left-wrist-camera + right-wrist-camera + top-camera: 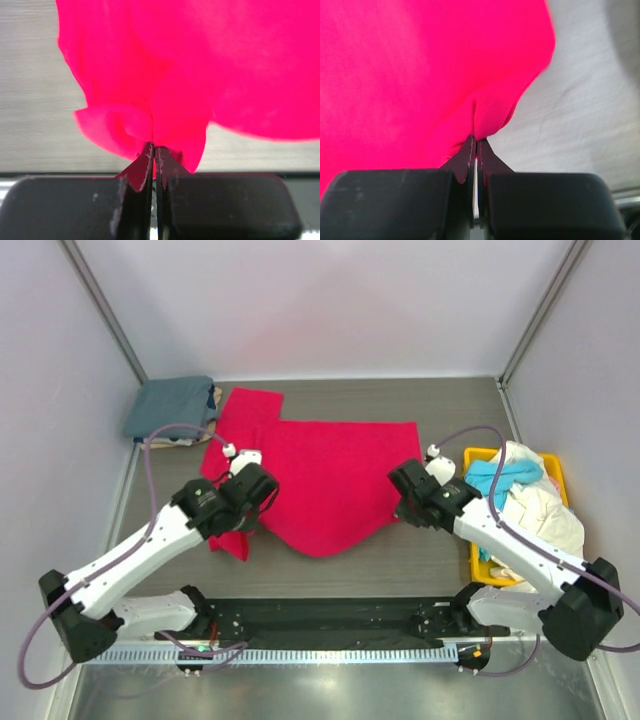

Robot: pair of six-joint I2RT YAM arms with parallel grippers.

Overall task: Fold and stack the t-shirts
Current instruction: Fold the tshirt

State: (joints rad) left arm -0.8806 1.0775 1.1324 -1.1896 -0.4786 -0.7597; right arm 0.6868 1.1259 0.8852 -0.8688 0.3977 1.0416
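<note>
Red-pink t-shirt (335,475) spread across the middle of the surface (400,560), one sleeve pointing far left. Left claw (154,150) clamped on a bunched fold at its near-left edge; right claw (475,142) clamped on a hem fold at its right edge. Slate blue-grey t-shirt (172,405) folded at the far-left corner. Cyan t-shirt (495,478) and cream-white t-shirt (540,510) heaped in the yellow bin (478,455) at right.
</note>
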